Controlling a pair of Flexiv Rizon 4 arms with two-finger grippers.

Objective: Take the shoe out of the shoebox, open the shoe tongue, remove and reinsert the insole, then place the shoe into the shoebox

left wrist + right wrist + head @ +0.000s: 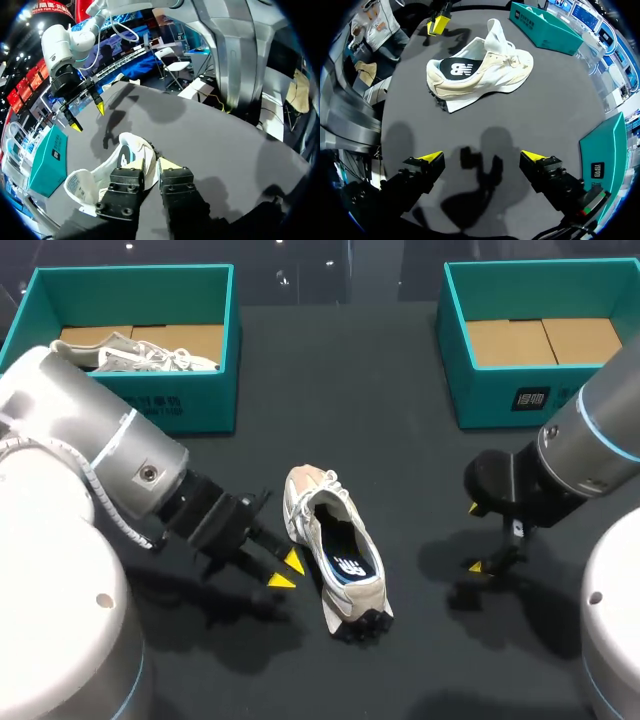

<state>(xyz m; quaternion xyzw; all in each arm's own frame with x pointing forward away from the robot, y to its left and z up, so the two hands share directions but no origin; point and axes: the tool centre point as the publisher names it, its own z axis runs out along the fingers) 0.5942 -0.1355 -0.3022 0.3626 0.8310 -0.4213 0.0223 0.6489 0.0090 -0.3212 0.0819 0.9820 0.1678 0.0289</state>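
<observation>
Cream-and-white lace-up sneaker [335,550] lies just ahead of left gripper [287,570], fingers together, empty; right gripper [474,537] spread wide, sneaker well ahead

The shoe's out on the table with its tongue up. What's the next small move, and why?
Probably ease the left end effector over the shoe toward the insole: it sits right beside the shoe, the tongue stands lifted, and the insole lies exposed inside. The right end effector hangs open, farther off.
</observation>
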